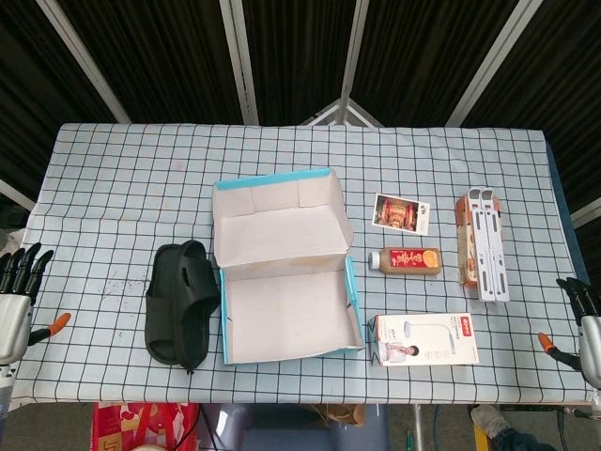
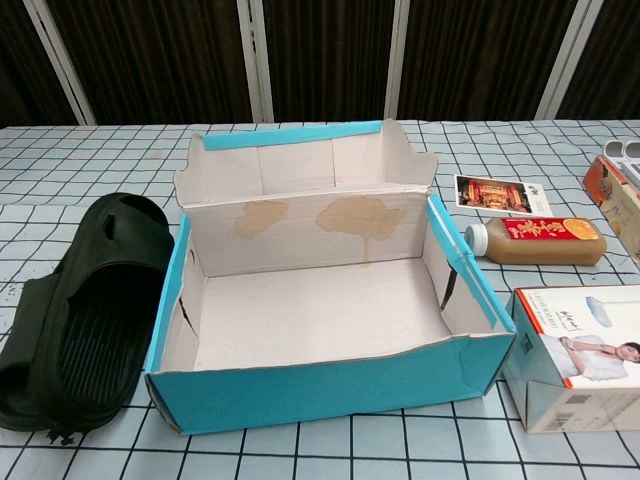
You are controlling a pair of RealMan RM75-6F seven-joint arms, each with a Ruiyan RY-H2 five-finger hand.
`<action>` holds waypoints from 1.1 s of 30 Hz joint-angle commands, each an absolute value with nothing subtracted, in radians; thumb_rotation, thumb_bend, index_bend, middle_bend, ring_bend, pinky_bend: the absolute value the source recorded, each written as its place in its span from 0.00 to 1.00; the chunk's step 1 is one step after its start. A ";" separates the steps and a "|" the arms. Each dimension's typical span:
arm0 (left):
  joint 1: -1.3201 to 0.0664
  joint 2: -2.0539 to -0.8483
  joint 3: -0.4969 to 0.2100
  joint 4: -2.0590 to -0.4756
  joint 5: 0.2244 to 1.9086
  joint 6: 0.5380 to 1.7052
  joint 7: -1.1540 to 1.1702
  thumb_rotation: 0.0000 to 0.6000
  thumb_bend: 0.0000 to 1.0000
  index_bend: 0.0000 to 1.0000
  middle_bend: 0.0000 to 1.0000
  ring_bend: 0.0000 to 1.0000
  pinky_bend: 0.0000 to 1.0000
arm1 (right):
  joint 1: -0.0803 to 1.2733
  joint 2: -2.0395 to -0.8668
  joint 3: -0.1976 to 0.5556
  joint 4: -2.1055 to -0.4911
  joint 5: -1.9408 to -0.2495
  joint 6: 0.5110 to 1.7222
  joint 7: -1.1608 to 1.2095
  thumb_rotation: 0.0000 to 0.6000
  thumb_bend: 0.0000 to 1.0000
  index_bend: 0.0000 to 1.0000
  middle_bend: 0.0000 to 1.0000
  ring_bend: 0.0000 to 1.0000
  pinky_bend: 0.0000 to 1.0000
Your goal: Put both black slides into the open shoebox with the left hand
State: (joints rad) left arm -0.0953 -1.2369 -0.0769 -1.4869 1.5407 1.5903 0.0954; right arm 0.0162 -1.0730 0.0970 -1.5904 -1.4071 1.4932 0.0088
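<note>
Two black slides lie overlapping on the checked cloth, right against the left side of the open shoebox. In the chest view the slides sit at the lower left, and the blue-sided shoebox is empty, its lid folded up behind it. My left hand hovers at the table's far left edge with fingers spread and nothing in it, well left of the slides. My right hand shows partly at the far right edge, fingers extended and empty. Neither hand appears in the chest view.
Right of the shoebox lie a brown bottle on its side, a photo card and a white lamp carton. An orange box with a white stand lies further right. The table's front edge runs close below the slides.
</note>
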 commanded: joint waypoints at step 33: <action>-0.163 -1.292 0.024 -1.574 1.606 1.390 0.175 1.00 0.18 0.04 0.15 0.00 0.02 | 0.002 -1.054 0.091 -1.621 -1.394 1.494 0.008 1.00 0.23 0.17 0.16 0.18 0.19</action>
State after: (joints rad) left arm -0.1476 -1.2607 0.0154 -1.5725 1.6066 1.4199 0.1371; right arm 0.0021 -1.0543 0.0913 -1.6203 -1.3934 1.4941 0.0075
